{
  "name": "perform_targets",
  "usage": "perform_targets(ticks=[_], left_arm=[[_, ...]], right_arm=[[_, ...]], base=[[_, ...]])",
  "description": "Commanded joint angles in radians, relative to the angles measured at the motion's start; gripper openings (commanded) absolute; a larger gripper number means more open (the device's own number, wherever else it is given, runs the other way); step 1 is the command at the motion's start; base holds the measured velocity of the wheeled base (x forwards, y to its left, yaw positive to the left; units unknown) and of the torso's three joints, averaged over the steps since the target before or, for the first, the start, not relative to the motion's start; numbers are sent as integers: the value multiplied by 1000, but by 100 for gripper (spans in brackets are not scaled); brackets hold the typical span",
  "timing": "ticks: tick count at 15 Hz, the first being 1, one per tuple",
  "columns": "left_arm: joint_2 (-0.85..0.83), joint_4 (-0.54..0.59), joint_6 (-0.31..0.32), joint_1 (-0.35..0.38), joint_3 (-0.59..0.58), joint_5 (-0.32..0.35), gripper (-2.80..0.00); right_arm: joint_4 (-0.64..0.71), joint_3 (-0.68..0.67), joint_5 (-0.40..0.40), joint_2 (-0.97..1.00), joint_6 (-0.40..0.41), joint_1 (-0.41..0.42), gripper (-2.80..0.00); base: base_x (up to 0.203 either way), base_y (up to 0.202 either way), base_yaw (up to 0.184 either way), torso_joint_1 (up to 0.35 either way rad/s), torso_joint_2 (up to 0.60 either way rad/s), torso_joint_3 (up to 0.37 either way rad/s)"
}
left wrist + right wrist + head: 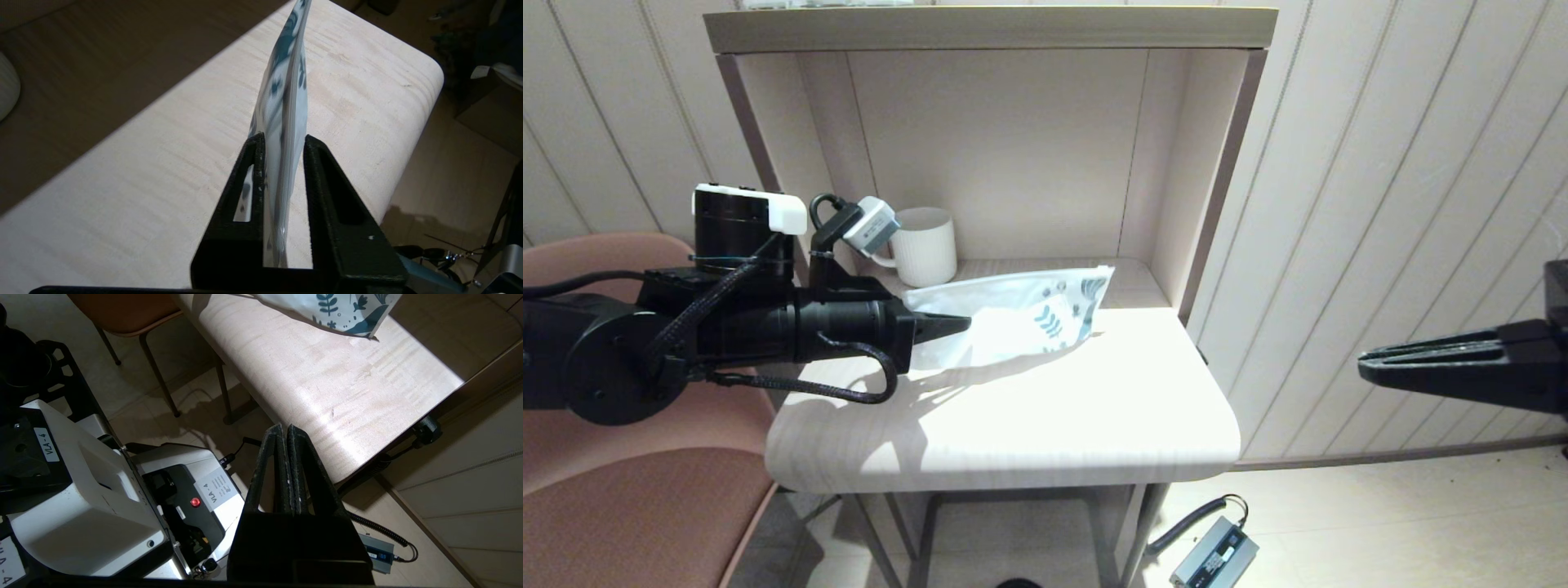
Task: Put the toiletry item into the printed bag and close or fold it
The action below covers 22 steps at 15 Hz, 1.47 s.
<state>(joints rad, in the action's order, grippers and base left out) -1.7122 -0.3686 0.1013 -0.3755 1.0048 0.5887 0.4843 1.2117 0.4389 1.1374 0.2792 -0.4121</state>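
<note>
Nearest, at the right edge of the head view, the right pincer (1368,363) hangs off the worktop (1013,425) with its fingers pressed together, holding nothing. At centre left, the left pincer (960,324) is clamped on one end of the printed bag (1021,314), which stretches rightward from it, long axis running toward the upper right, printed end farthest and low near the worktop. The toiletry item cannot be made out; whether it is inside the bag is unclear. Behind, a white ribbed mug (925,247) stands in the shelf alcove; its inside is hidden.
</note>
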Motion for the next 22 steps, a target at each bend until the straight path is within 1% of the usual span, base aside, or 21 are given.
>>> perform_targets(ticks=[1, 5, 7, 12, 14, 16, 17, 18, 20, 21, 22], left_arm=[[6, -6, 3, 0, -10, 3, 0], [15, -6, 6, 0, -12, 3, 0], [54, -11, 2, 5, -11, 1, 0], [197, -12, -1, 111, -5, 3, 0], [265, -5, -2, 126, -11, 1, 0], [373, 24, -16, 128, -48, -1, 0], [439, 57, -25, 128, -65, -5, -280], [519, 119, -30, 128, -77, -8, -280], [694, 326, -35, 135, -78, -28, -280], [788, 460, -37, 139, -67, -61, -280], [874, 586, -37, 142, -55, -113, -280]], right_arm=[[2, -6, 3, -4, 3, -1, -280], [-4, -26, 4, -7, 5, -2, -280], [-6, -34, 4, -11, 6, -2, -280], [-6, -43, 7, -13, 5, -8, -280], [-6, -41, 7, -19, 0, -8, -280], [-2, -43, 1, -60, -6, 0, -280], [1, -41, -1, -85, -21, 7, -280], [5, -38, -5, -112, -47, 15, -280], [44, -31, -25, -173, -65, 27, -280], [90, -25, -64, -206, -71, 51, -280], [123, -28, -105, -244, -80, 80, -280]], base=[[0, 0, 0, 0, 0, 0], [0, 0, 0, 0, 0, 0], [0, 0, 0, 0, 0, 0], [0, 0, 0, 0, 0, 0], [0, 0, 0, 0, 0, 0], [0, 0, 0, 0, 0, 0], [0, 0, 0, 0, 0, 0], [0, 0, 0, 0, 0, 0], [0, 0, 0, 0, 0, 0], [0, 0, 0, 0, 0, 0], [0, 0, 0, 0, 0, 0]])
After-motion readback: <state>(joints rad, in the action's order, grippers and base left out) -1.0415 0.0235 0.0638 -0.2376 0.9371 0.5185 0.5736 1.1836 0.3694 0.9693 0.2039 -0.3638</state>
